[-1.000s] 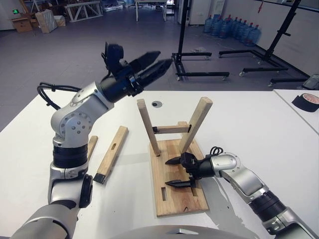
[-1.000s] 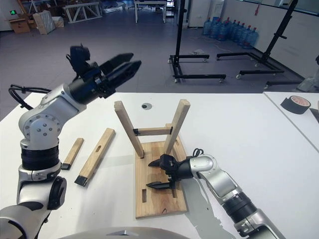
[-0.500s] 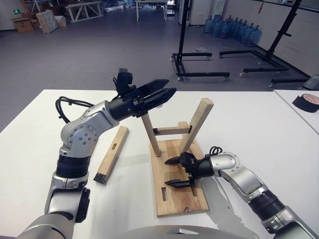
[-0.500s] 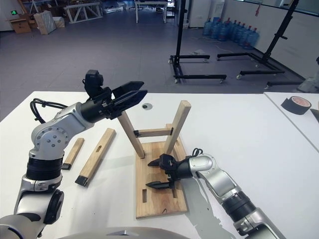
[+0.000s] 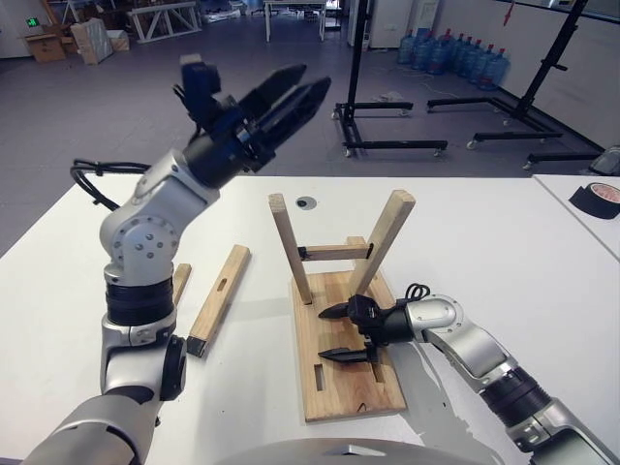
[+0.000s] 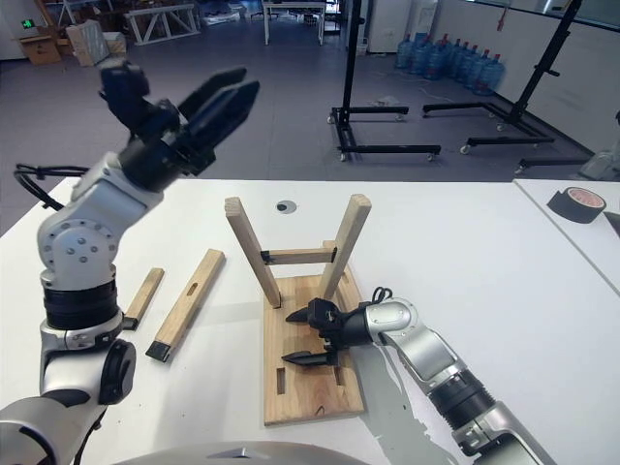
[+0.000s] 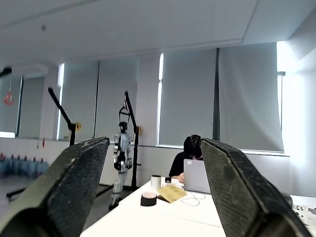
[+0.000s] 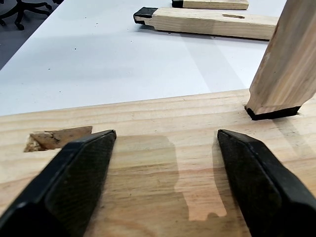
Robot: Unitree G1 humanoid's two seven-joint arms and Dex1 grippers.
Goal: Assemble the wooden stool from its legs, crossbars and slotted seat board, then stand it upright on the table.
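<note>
Left gripper (image 5: 308, 79): swung back up, high above-left of seat board (image 5: 339, 392), fingers parted, empty (nothing picked up). Loose leg (image 5: 218, 298) left of seat board, still unfetched. Right gripper (image 5: 327, 334) unmoved over seat board, open, empty.

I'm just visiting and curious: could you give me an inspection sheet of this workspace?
Surface: white table.
Job's things: seat board lies flat; two legs stand in it, joined by a crossbar; loose leg and shorter piece lie to its left.
Clutter: tape roll on the neighbouring table.
Grippers: left gripper open, raised in air; right gripper open, low over the board.
Cables: black cable loops beside the left arm.
Surroundings: wheeled stands, water bottles.
</note>
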